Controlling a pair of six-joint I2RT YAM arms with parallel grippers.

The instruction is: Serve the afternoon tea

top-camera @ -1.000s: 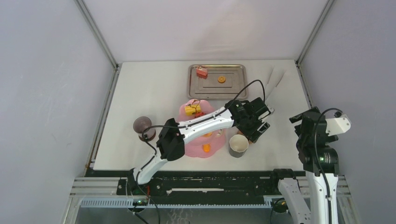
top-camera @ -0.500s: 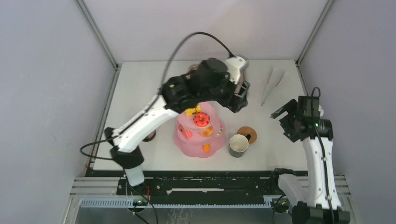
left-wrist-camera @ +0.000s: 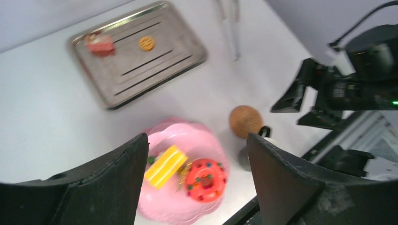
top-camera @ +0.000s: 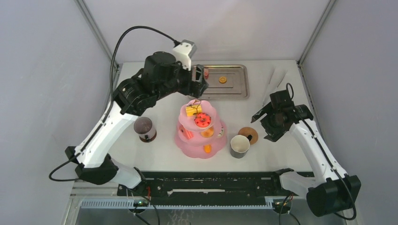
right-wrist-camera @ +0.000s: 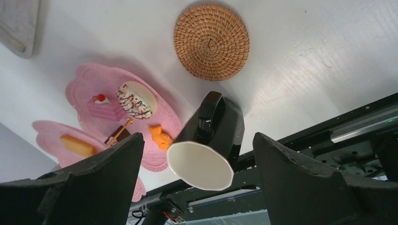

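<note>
From the top external camera, one pink three-tier scalloped stand with a gold handle [top-camera: 201,136] is standing near the middle of the white table [top-camera: 141,89]. At least five small toy cakes are showing on its tiers, among them a yellow block [top-camera: 192,110] on top and a red sprinkled doughnut [top-camera: 202,120] just below. One black mug with a cream inside [top-camera: 240,146] is standing just right of the stand, and one round woven brown coaster [top-camera: 248,135] is lying just behind it. One mauve mug [top-camera: 143,127] is standing left of the stand, apart from it. One rectangular steel tray [top-camera: 234,86] is lying at the far side, carrying two pieces: a pink cake slice [top-camera: 204,72] and an orange biscuit [top-camera: 222,79]. One pale grey tapering object [top-camera: 274,80] is lying right of the tray. The left gripper [top-camera: 201,80] is hanging high over the tray's left end, and the right gripper [top-camera: 264,126] is hanging just right of the coaster. Pale grey walls and metal corner posts are enclosing the table

In the left wrist camera, the left gripper's fingers [left-wrist-camera: 117,178] are standing wide apart and gripping nothing, with the stand and tray well below

In the right wrist camera, the right gripper's fingers [right-wrist-camera: 94,187] are likewise spread wide and empty, framing the black mug, with the coaster beyond it and the stand beside it
</note>
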